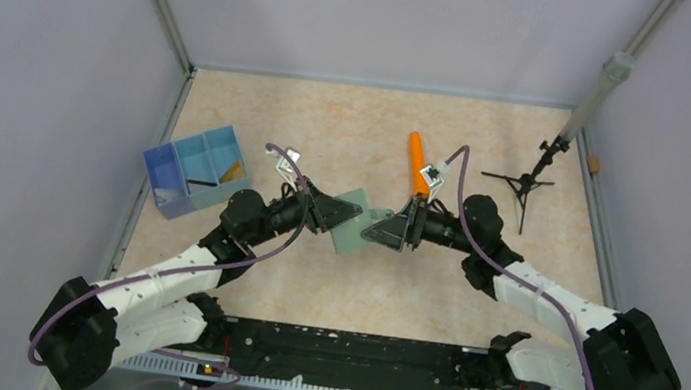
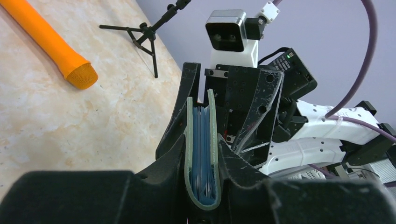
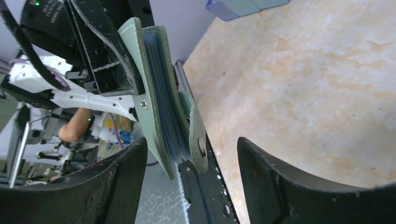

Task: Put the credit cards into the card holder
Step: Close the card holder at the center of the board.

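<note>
Arms (image 1: 178, 272) angle inward, left gripper (image 1: 343, 214) pinching card holder (image 1: 352, 240).

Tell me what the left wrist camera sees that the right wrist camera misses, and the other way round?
Only the left wrist view: an orange cylinder lying on the table and a small black tripod beyond it.

Only the right wrist view: a corner of the blue tray at the top, and the snap tab hanging loose from the wallet, inside the gap of the open right pincer.

Both: the grey-green wallet, folded, with its blue inside showing, clamped in the left pincer, and the marbled table.
</note>
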Robot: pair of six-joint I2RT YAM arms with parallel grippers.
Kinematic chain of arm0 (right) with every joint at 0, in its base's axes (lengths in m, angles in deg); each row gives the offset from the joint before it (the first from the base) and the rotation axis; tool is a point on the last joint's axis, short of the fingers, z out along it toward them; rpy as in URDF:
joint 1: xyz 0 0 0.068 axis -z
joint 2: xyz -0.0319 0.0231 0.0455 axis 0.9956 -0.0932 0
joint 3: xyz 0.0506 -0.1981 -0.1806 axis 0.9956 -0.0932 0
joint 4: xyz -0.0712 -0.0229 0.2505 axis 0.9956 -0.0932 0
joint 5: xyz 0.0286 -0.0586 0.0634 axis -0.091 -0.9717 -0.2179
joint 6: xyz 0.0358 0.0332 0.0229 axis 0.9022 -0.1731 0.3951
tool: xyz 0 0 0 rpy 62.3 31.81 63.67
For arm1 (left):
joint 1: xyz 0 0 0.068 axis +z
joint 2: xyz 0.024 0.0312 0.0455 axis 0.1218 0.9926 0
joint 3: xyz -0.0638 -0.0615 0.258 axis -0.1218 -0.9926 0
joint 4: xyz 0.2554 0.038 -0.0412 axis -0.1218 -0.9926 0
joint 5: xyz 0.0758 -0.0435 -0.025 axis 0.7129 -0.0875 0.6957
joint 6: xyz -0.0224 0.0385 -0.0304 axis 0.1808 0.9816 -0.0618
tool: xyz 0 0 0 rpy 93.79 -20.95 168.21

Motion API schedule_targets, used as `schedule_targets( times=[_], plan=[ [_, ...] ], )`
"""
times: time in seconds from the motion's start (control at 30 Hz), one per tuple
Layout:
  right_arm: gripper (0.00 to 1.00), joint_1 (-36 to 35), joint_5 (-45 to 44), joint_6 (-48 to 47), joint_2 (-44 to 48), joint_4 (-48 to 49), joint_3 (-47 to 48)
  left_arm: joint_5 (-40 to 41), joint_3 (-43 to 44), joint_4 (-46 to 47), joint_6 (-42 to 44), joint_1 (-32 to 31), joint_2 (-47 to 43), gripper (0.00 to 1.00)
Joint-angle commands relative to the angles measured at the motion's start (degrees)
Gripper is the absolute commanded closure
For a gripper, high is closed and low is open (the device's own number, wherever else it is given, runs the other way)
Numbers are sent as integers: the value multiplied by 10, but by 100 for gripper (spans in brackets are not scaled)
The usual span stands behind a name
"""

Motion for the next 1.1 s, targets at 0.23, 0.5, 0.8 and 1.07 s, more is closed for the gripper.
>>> schedule_targets(
  times=[0.23, 0.5, 0.8, 1.07],
  plan=[
    [84, 2, 43, 97, -24, 166, -16, -17, -5, 64, 0, -2, -14, 82],
    [100, 2, 28, 57, -5, 136, -21, -10, -10, 52, -31, -2, -24, 21],
    [100, 5, 7, 41, 40, 133, -30, 24, -62, 46, -68, -1, -59, 23],
    [100, 12, 1, 38, 61, 122, -33, 22, -103, 71, -98, -1, -76, 31]
  ],
)
